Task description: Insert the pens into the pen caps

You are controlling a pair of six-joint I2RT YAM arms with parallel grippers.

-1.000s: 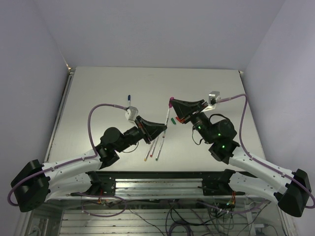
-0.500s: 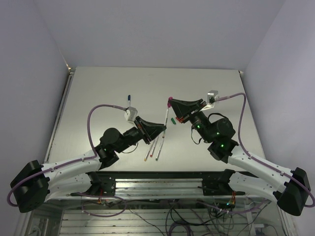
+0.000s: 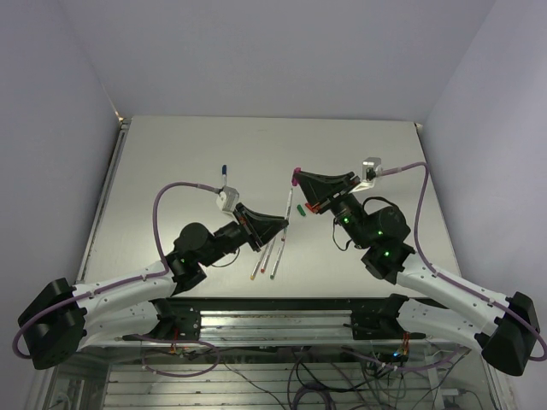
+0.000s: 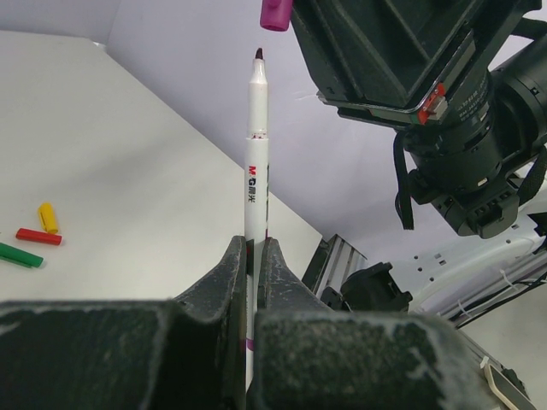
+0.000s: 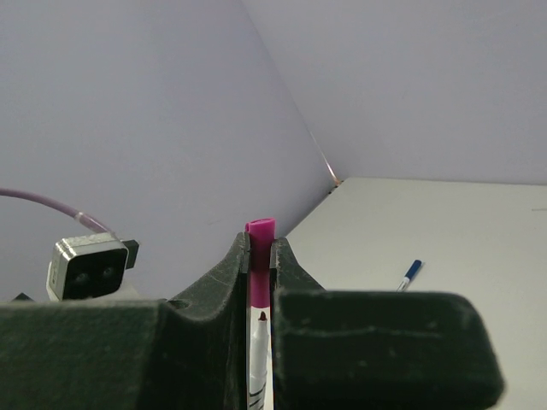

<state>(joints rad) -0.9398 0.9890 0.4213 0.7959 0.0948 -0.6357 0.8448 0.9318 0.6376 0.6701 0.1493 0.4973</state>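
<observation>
Table [image 3: 171, 154] carries, far to the left, a pen with a blue end [image 3: 224, 173], which lies alone. Next comes the left gripper [image 3: 275, 224]. It is closed tightly on a white pen [image 4: 255, 154] and holds it pointing upward, with the dark magenta tip at the top. On the near side of this gripper, three more pens [image 3: 276, 256] lie close together on the table, without caps. In the left wrist view a yellow cap [image 4: 48, 217], a red cap [image 4: 38, 237] and a green cap [image 4: 19, 255] lie near each other on the table. At the right, the right gripper [image 5: 259, 248] is clamped on the magenta cap [image 5: 259, 256]. The tip of the held pen is just below this cap, not yet inside it.
</observation>
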